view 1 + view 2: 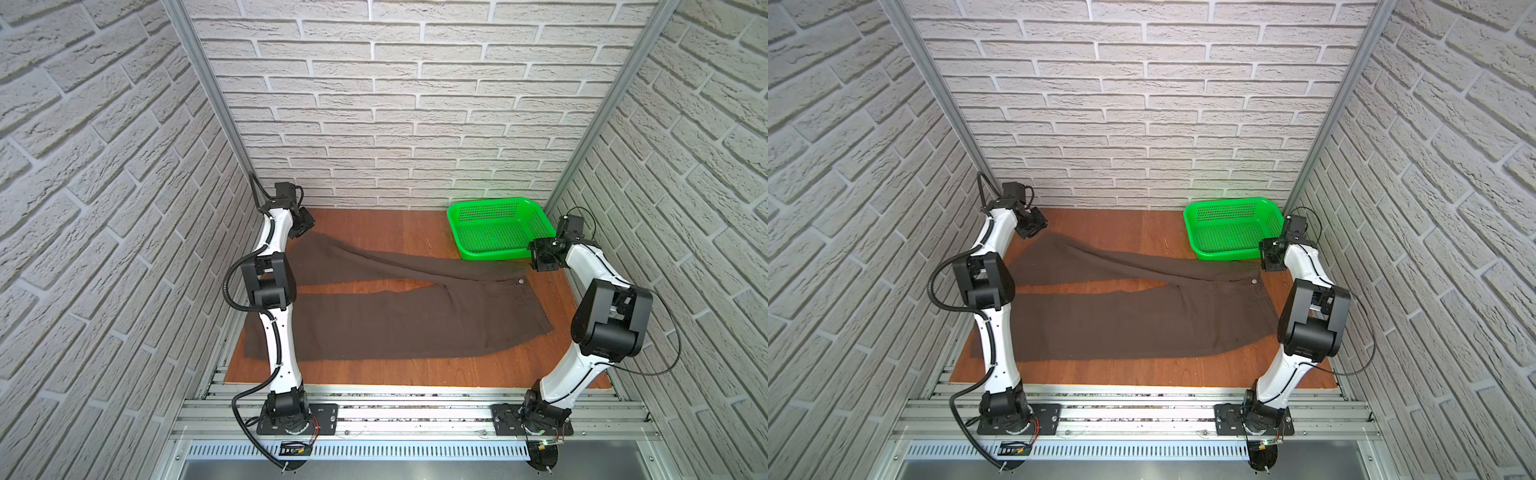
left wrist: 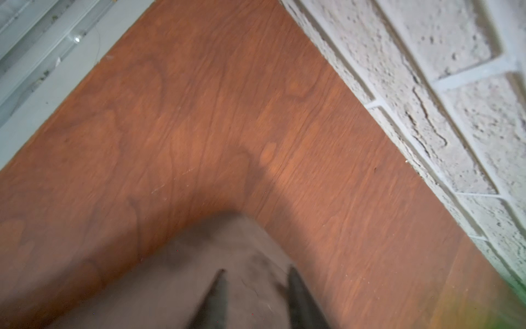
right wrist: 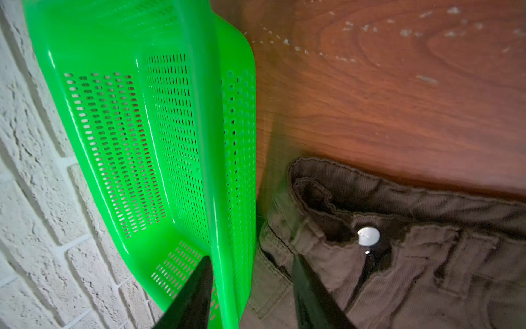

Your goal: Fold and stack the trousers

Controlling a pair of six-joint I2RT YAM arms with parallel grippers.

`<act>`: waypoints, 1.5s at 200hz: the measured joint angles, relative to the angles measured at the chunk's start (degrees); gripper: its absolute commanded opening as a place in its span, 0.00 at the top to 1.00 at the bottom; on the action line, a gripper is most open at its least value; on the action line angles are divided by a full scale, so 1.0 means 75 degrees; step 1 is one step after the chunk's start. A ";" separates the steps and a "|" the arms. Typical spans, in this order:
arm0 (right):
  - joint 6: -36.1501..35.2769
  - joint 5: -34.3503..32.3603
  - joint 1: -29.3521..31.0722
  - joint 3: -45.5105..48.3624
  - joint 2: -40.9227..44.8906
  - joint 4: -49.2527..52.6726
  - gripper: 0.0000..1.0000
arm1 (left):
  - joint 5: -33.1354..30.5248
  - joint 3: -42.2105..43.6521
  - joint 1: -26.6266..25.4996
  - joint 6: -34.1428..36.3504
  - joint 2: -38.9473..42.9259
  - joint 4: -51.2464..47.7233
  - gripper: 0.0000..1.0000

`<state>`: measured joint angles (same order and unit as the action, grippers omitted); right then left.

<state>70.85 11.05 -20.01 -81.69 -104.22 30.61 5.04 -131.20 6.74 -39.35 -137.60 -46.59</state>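
Silver rails [image 1: 415, 409] up front with both arm bases bolted on, then the wooden tabletop [image 1: 415, 372] behind them. Trousers [image 1: 395, 324] are spread across the middle of it, long axis running left to right in both top views: waistband at the right with the pale button [image 1: 520, 281] showing, hems at the left. Legs fan in a narrow V, the near one flat toward the lower left, the far one angling to the upper left, with a wedge of bare wood between. Left arm crosses over both legs near the hems and hides part of them. Green basket [image 1: 494, 253] sits upper right against the brick wall [image 1: 415, 124], its near side just beside the waistband. Left pincer [image 1: 300, 227] is over the far leg's hem corner, jaws apart, cloth beneath, blurred in its wrist view. Right pincer [image 1: 542, 258] hangs at the waistband corner by the basket, jaws apart too, gripping nothing.
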 measured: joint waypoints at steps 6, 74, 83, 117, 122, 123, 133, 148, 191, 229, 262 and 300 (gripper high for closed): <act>-0.0102 -0.0032 0.0023 -0.0073 0.0000 0.0102 0.44 | -0.0020 0.0009 0.0000 0.0023 0.0026 -0.0020 0.33; -0.1702 -0.0382 0.0318 0.0286 0.1521 0.1559 0.44 | -0.0391 0.3532 0.0000 0.0154 0.3940 0.0484 0.23; -0.1848 -0.0391 0.0423 0.0673 0.1964 0.1684 0.44 | -0.0458 0.4339 0.0000 0.0131 0.4791 0.0624 0.23; -0.2139 -0.0376 0.1102 0.2168 0.2911 0.1993 0.45 | -0.0615 0.7364 -0.0006 -0.0105 0.7359 0.0991 0.23; -0.2148 -0.0376 0.1230 0.2352 0.2935 0.2014 0.45 | -0.0618 0.7758 -0.0009 -0.0160 0.7560 0.1026 0.23; -0.2154 -0.0376 0.1265 0.2404 0.2938 0.2022 0.45 | -0.0627 0.7868 -0.0012 -0.0172 0.7612 0.1026 0.23; -0.2159 -0.0376 0.1536 0.2766 0.2940 0.2020 0.45 | -0.0641 0.8650 -0.0041 -0.0291 0.7956 0.1072 0.23; -0.2162 -0.0385 0.1909 0.3273 0.2932 0.2008 0.45 | -0.0641 0.9748 -0.0073 -0.0472 0.8393 0.1052 0.23; -0.2124 -0.0612 0.2288 0.4246 0.2614 0.1772 0.45 | -0.0694 1.0990 -0.0102 -0.0848 0.9684 0.0752 0.23; -0.2110 -0.1046 0.2282 0.4468 0.2072 0.1609 0.44 | -0.0991 1.0873 -0.0102 -0.0909 1.0351 0.0437 0.22; -0.2017 -0.1189 0.2189 0.4677 0.2238 0.1463 0.43 | -0.1297 1.0585 -0.0076 -0.0906 1.0558 0.0073 0.21; -0.1932 -0.1466 0.1571 0.5286 0.2908 0.1419 0.42 | -0.1437 1.0418 0.0248 -0.0898 1.0754 -0.0102 0.20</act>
<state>56.36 0.05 -8.23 -42.04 -82.41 41.25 -5.74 -53.06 8.60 -46.09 -56.95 -47.35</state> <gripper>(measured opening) 0.574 0.798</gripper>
